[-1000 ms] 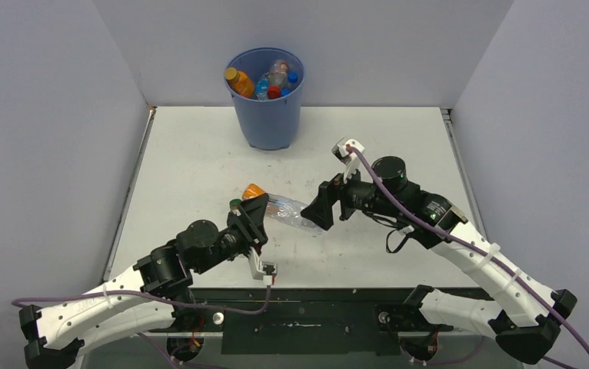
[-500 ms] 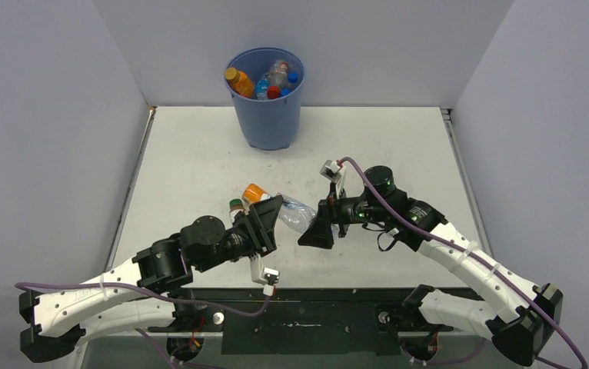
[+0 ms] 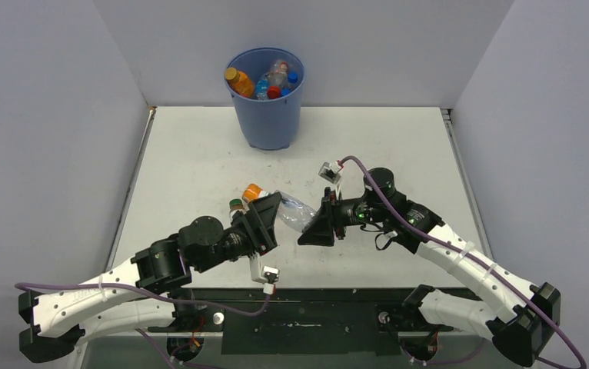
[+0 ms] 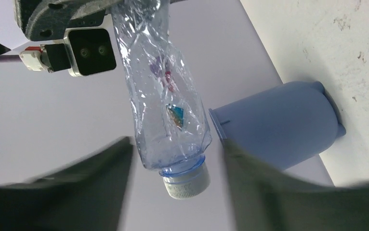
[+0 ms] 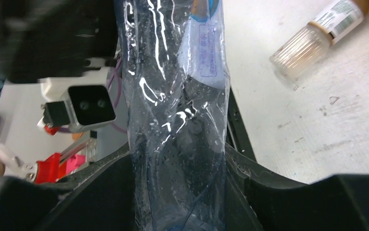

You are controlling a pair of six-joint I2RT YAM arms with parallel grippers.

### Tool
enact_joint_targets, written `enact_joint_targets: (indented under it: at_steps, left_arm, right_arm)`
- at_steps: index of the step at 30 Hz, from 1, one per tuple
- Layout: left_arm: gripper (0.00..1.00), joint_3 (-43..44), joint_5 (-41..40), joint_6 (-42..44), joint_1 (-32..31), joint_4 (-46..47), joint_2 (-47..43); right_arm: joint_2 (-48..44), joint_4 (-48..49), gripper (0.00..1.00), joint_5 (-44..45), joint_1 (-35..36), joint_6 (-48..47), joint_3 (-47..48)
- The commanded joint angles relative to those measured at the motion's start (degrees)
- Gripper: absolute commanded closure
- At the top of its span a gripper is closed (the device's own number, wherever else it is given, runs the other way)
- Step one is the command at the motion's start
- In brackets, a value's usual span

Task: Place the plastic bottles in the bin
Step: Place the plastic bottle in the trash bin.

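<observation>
A crushed clear bottle (image 3: 295,214) hung in the air between the two grippers, above the middle of the table (image 3: 199,161) and well short of the bin (image 3: 264,123). Its thin wall was creased and twisted along its whole length, with beads of water inside. It had a pale cap (image 4: 187,182) and a scrap of blue label (image 5: 206,53).

The left gripper (image 3: 270,219) was opening around the cap end, its fingers at the shoulder just above the neck. The right gripper (image 3: 312,227) was closed on the other end, both fingers pressed against the crumpled sides.

Just behind the left gripper, two more bottles lay on the table: an orange bottle (image 3: 253,191) and a small bottle (image 3: 235,205) with a green cap.

The bin stood upright at the back of the table, blue and tapering to its base. Several bottles were inside, an orange one (image 3: 238,81) leaning at the left rim.
</observation>
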Motion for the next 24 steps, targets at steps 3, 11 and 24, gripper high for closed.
enact_joint_targets:
  at_steps: [3, 11, 24]
  left_arm:
    - [0.04, -0.25, 2.04, -11.37, -0.43, 8.33, -2.63]
    - [0.04, -6.20, 1.18, -45.53, -0.43, 22.64, -7.66]
    - [0.04, 3.47, 25.87, -141.21, 23.30, 48.64, 7.85]
  right_arm:
    - [-6.72, 4.69, 0.86, 10.61, -0.44, -3.45, 1.21]
    - [-21.10, 9.66, 0.95, 31.54, -0.36, -5.39, -5.23]
    - [-28.62, 20.92, 0.95, 31.77, -0.27, -6.20, -15.60]
